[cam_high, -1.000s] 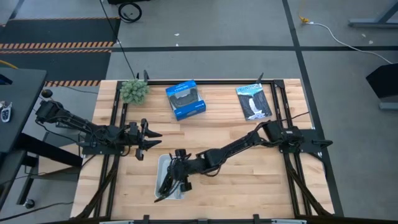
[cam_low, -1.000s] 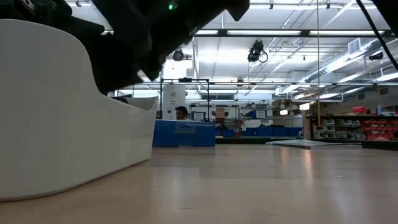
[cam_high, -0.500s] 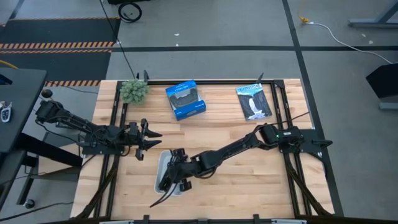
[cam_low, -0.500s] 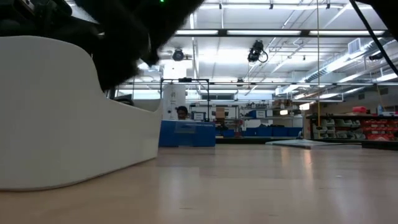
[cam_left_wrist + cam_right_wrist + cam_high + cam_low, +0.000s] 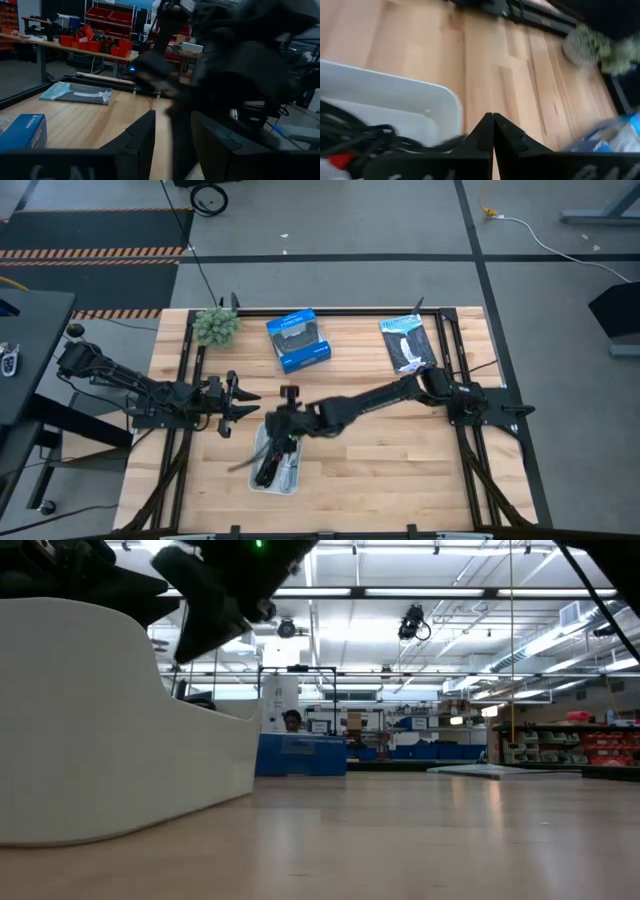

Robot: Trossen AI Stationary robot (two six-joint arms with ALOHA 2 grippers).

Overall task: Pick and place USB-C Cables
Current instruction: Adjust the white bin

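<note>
A white tray [image 5: 255,480] sits on the table's near middle and holds a tangle of black cables [image 5: 268,470]. One loose black end [image 5: 240,466] sticks out over the tray's left wall. In the right wrist view the cables [image 5: 355,137] and a red tie [image 5: 332,160] lie inside the tray [image 5: 395,95]. I can make out the white but not the bluish-grey cable. My right gripper [image 5: 283,436] is shut over the tray's far end, and the low view shows it raised above the tray wall [image 5: 100,720]. My left gripper [image 5: 243,398] waits open, left of the tray. My right gripper [image 5: 493,125] points slanting down at the tray's far end, fingertips together. A blurred dark strand [image 5: 447,143] runs from the cable tangle up to one finger [image 5: 475,145]. I cannot tell whether the strand is between the fingers or only beside them.
A blue box [image 5: 298,340] and a dark flat packet with white print [image 5: 408,343] lie near the far edge. A green tuft [image 5: 215,326] stands at the far left corner. Black frame rails [image 5: 452,350] run along the table's sides. Bare wood lies right of the tray.
My right gripper has moved from low over the tray's near part toward the far edge and has risen above the tray wall. The loose black cable end, which stuck out past the tray's near left corner, now sticks out over its left wall, farther from the near edge.
</note>
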